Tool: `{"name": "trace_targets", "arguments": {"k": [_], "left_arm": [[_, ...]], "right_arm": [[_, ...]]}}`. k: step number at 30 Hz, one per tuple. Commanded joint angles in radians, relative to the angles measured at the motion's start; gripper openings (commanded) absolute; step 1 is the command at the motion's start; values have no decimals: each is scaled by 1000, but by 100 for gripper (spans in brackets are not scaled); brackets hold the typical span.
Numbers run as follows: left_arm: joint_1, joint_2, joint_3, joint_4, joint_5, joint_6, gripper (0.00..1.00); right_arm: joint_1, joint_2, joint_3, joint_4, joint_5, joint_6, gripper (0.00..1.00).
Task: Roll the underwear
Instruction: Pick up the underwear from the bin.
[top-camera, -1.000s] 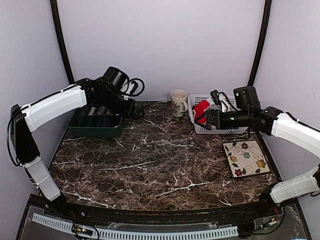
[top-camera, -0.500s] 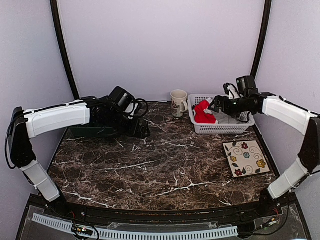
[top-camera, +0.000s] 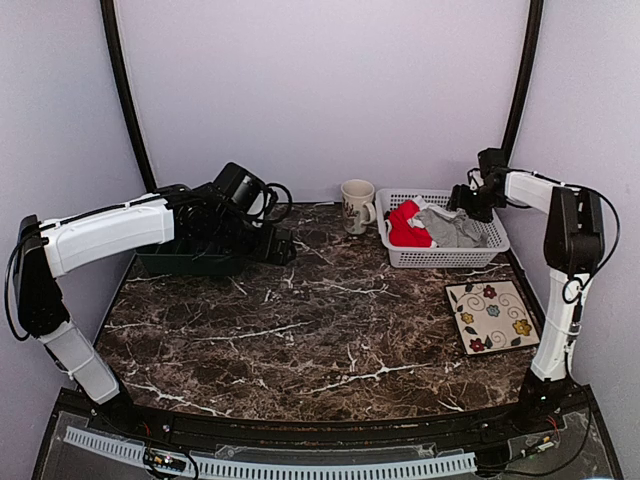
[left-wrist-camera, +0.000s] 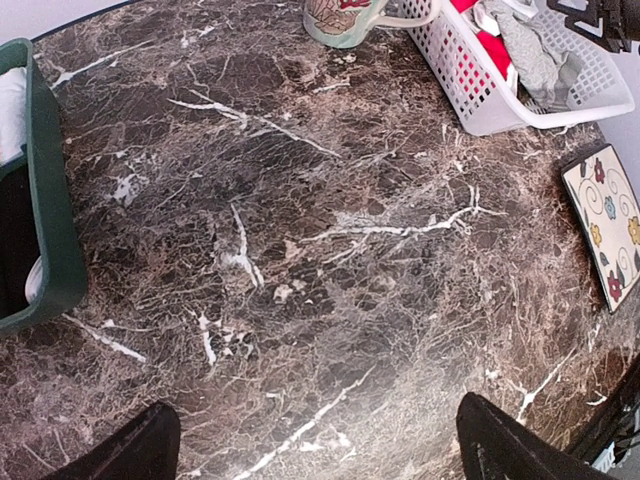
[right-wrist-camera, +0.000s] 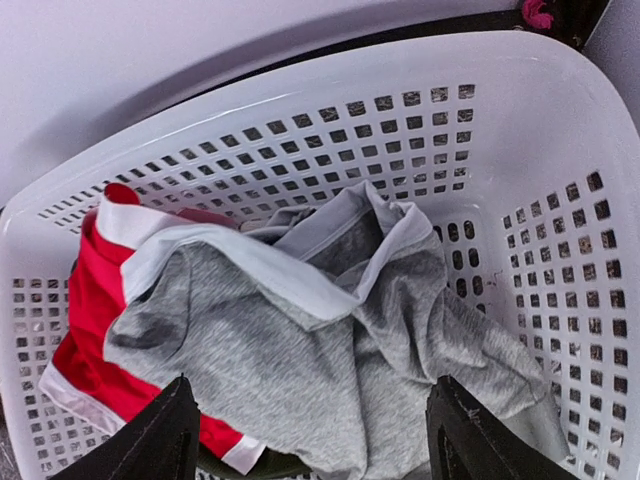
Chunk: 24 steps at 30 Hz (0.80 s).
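On the dark marble desk (top-camera: 330, 320), my right hand (right-wrist-camera: 312, 400) hovers, fingers spread, over the grey underwear (right-wrist-camera: 330, 370) and red underwear (right-wrist-camera: 85, 300) heaped in the white basket (right-wrist-camera: 300, 130); my left hand (left-wrist-camera: 315, 410) hangs released above the desk.

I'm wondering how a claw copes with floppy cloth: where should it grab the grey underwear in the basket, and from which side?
Probably the raised fold of the grey underwear by its pale waistband, coming down from above. It lies crumpled on top, partly over the red underwear, and the walls of the white basket block any sideways approach. The right gripper hangs above, open.
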Motion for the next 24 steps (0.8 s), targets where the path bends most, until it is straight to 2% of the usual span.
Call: {"name": "trace_targets", "arguments": {"k": [1,7,9,11,13,15,17,24], "left_arm": [[3,-32,32,-46,-41,7,99],[15,-19,44,-61,-42,13,99],[19,-11,54,-71,-45,13,99],[24,-11,65,-78,-48,12,99],[31,-10,70,-78,-48,14,99],[42,-9,75,-75,-38,13,99],[59,-8,77,-69,-26,14,99],[105,-14,79,-31,1,42,99]], "right_arm": [[-22,86,111,-24,30,-28,76],[-33,236,278,-42,-2,-31,77],[-35,289,335,-48,0,-23,73],[-35,316,375,-40,-7,-15,62],[-38,329,407,-41,-15,-7,45],[-38,319,414,-28,-27,-4,25],[-38,301,407,-14,-40,-4,1],[-38,163,359,17,-97,-4,0]]}}
